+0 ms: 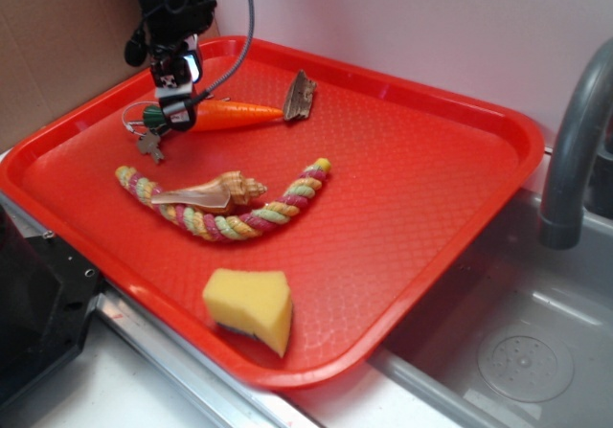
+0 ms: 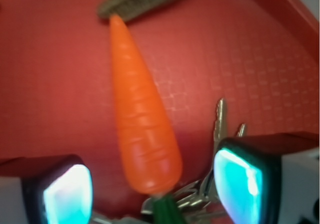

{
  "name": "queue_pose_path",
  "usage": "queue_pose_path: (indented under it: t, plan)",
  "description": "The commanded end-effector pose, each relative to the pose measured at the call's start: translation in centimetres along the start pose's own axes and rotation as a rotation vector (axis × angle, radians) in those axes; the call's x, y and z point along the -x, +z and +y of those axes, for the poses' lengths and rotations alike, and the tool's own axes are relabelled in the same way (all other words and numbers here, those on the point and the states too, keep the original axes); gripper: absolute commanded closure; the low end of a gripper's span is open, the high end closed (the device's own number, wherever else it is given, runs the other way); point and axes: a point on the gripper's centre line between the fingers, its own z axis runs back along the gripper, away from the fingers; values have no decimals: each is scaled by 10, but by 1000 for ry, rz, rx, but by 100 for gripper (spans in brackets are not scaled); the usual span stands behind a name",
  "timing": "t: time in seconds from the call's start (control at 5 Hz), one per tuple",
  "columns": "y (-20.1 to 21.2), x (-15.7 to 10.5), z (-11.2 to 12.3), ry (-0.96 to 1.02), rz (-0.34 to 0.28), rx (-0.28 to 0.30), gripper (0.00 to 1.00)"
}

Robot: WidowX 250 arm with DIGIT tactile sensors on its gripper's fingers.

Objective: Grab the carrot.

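Observation:
The orange carrot (image 1: 235, 114) lies on the red tray (image 1: 402, 189) near its far left corner, point to the right, green stem cap to the left. In the wrist view the carrot (image 2: 140, 119) runs lengthwise, its thick end and green stem (image 2: 165, 210) between my fingers. My gripper (image 1: 172, 110) hangs low over the stem end. It is open (image 2: 152, 194), with a clear gap on both sides of the carrot, and holds nothing.
A bunch of keys (image 1: 148, 141) on a ring lies under the stem end, also in the wrist view (image 2: 220, 129). A dark flat piece (image 1: 300, 96) lies past the carrot's tip. A braided rope (image 1: 230, 219), a seashell (image 1: 215, 194) and a yellow sponge (image 1: 251, 307) lie nearer. A sink faucet (image 1: 575, 150) stands at right.

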Motion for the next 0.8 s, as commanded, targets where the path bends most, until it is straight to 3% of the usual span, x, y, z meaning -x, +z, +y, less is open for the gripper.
queue_pose_path:
  t: [0.0,0.2,0.6]
  plan:
    - [-15,-15,-1,-98,-107,-4,0]
    - [-25,-32,-16,-151,-19,-36,100]
    - [-13,-22,-9,-123,-56,-40,100]
